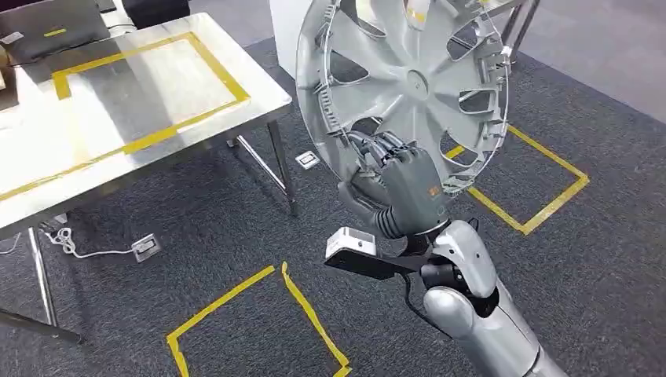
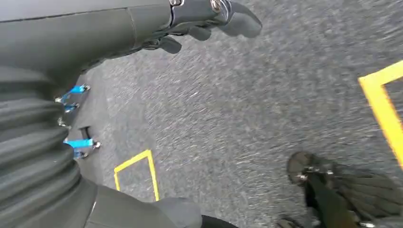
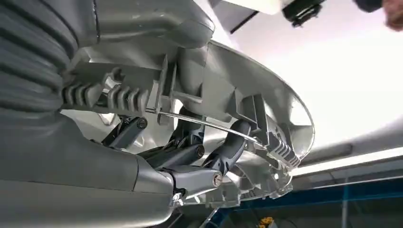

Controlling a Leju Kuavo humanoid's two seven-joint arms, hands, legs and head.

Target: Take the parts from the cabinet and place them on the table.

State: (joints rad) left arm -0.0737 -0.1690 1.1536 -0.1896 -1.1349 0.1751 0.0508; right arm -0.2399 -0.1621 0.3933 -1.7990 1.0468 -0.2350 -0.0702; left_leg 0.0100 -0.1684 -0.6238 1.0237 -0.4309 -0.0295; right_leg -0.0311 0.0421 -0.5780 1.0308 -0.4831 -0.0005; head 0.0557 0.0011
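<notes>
Over at the 10 o'clock side of the head view sits the steel bench (image 1: 157,102), marked with a yellow tape rectangle (image 1: 149,86) on its top. A white cable (image 1: 71,245) trails on the carpet by its leg, with a little floor socket (image 1: 147,247) next to it, and another socket (image 1: 308,160) sits further in by the other leg. Down at 6 o'clock there's a yellow tape outline on the floor (image 1: 259,322).

Around 12 to 1 o'clock is the silver wheel cover (image 1: 404,86), held up in the air roughly upright, well off to the right of the bench and not over it. The right hand (image 1: 408,192) grips it at its lower rim, fingers (image 1: 385,149) hooked through a spoke opening. The right wrist view shows the same thing close up: dark fingers (image 3: 228,147) curled round the cover's ribbed back edge (image 3: 266,123).

At 3 o'clock there's another yellow tape square (image 1: 534,184) on the carpet.

The left hand (image 2: 209,21) hangs over the grey carpet in its wrist view, holding nothing, fingers loosely curled and apart.
</notes>
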